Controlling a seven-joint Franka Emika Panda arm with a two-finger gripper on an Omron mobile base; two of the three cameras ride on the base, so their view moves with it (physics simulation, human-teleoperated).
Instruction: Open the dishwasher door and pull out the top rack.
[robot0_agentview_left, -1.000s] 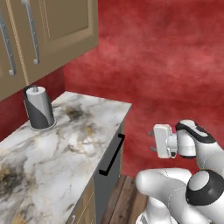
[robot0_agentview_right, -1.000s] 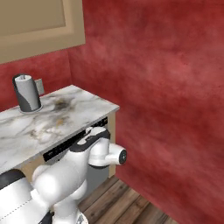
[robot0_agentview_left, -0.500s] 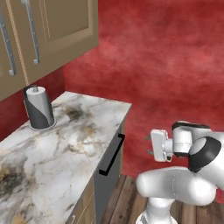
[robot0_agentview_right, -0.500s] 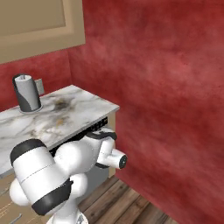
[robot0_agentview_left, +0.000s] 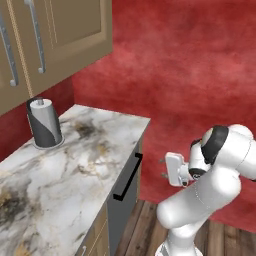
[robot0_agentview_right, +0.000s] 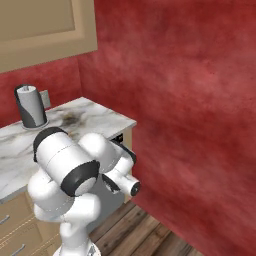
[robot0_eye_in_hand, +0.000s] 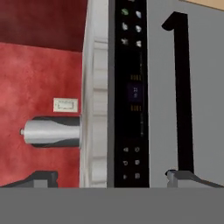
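The dishwasher door (robot0_agentview_left: 126, 200) is a dark grey panel under the marble counter, standing shut, with a black bar handle (robot0_agentview_left: 128, 176) near its top. My gripper (robot0_agentview_left: 163, 168) hovers to the right of it at handle height, fingers pointing at the door, open and holding nothing. In the hand view the door (robot0_eye_in_hand: 161, 109) is rolled sideways. Its handle (robot0_eye_in_hand: 183, 96) runs just above my right fingertip (robot0_eye_in_hand: 183, 176), and the black control strip (robot0_eye_in_hand: 131, 96) lies between the fingertips. My gripper (robot0_eye_in_hand: 113, 179) is still short of the door. The top rack is hidden behind the shut door.
A paper towel roll (robot0_agentview_left: 45, 122) stands on the marble counter (robot0_agentview_left: 75, 165) by the back wall. Tan upper cabinets (robot0_agentview_left: 60, 40) hang above. Tan drawers (robot0_agentview_right: 15, 230) sit beside the dishwasher. A red wall (robot0_agentview_left: 190, 75) closes the right side, with wooden floor (robot0_agentview_left: 145, 225) below.
The arm has folded and swung, carrying the hand a little lower and leftward, closer to the dishwasher door. The jaws stay open.
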